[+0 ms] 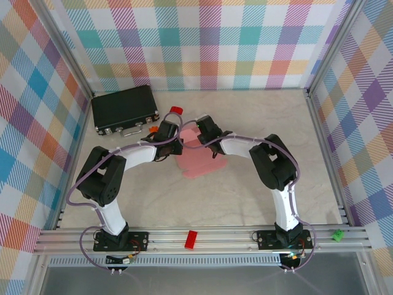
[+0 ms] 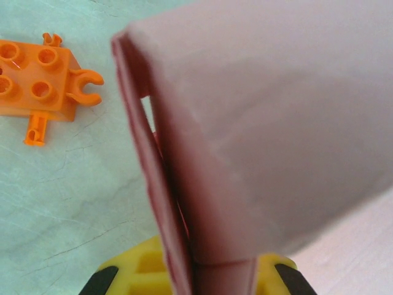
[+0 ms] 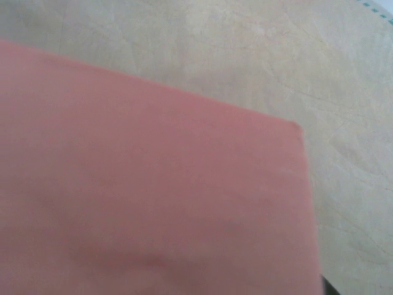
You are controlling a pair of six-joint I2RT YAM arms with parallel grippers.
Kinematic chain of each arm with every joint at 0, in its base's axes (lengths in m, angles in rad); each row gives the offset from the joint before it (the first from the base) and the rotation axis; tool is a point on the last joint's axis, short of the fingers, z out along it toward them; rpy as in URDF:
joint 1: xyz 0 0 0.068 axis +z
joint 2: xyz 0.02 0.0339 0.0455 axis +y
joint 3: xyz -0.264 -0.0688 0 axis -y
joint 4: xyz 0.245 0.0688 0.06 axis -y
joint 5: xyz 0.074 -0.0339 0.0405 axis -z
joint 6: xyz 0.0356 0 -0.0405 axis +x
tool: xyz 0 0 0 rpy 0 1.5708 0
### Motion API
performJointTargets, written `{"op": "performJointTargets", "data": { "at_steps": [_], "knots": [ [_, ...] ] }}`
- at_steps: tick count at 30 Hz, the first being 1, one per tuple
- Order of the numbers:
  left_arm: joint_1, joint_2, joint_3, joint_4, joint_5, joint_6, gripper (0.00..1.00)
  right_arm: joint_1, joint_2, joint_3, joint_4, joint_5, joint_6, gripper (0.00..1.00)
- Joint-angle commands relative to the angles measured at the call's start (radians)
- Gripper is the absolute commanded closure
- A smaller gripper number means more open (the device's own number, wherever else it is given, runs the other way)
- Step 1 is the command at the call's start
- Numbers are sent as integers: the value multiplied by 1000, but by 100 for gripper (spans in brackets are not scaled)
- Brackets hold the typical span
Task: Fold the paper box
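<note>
Marbled beige table [image 1: 245, 203]: black case [image 1: 124, 109] far left, small red block [image 1: 176, 110] just right, pink paper box [image 1: 199, 165] centre.

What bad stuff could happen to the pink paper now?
1. The paper box is thin card, bent up right at the left gripper. A hard pull might tear it or crease it in the wrong place.
2. The right gripper sits very close to the left one over the card, so the two could bump.
3. An orange brick lies near the fold. A swinging flap or gripper might knock it.
</note>
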Motion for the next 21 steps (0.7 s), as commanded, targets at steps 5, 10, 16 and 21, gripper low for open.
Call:
{"op": "performJointTargets", "data": {
  "at_steps": [5,10,16,21],
  "knots": [
    [-14,23,31,-20,-6,20,100,8,-37,-43,-24,-49,-55,76],
    [-15,24,30,-25,-4,20,100,8,-35,-44,-27,-49,-49,67],
    [-15,26,31,-28,-8,20,100,8,-53,-63,-33,-51,-26,51],
    [-14,29,33,-27,-11,20,100,7,-68,-80,-40,-50,-21,43]
  ]
}}
